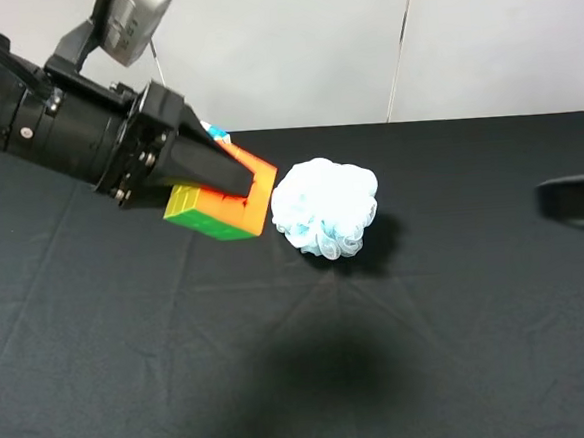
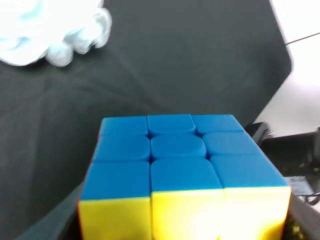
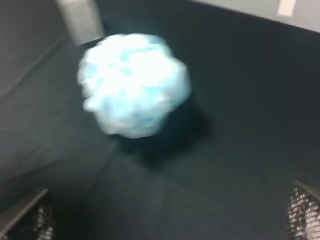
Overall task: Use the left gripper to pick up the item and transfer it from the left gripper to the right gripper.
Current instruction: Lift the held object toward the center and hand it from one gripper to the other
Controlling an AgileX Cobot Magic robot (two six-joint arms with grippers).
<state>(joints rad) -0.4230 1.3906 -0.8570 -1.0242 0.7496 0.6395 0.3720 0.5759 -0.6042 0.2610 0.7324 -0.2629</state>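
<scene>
Plastic, likely rigid and light: the 3x3 cube (image 1: 203, 207), pinched by the left gripper (image 1: 232, 191) at upper left; its free flat faces should suit the spread-open right gripper (image 3: 167, 215).

Light-blue bath pouf (image 1: 325, 208) sits on black tablecloth (image 1: 461, 347), about mid-table, toward far edge. It casts a dark shadow on its right and near sides. Cloth shows faint fold creases. White wall (image 1: 290, 49) behind. Pale box-like object (image 3: 82, 20) just beyond pouf, too blurred to identify.
</scene>
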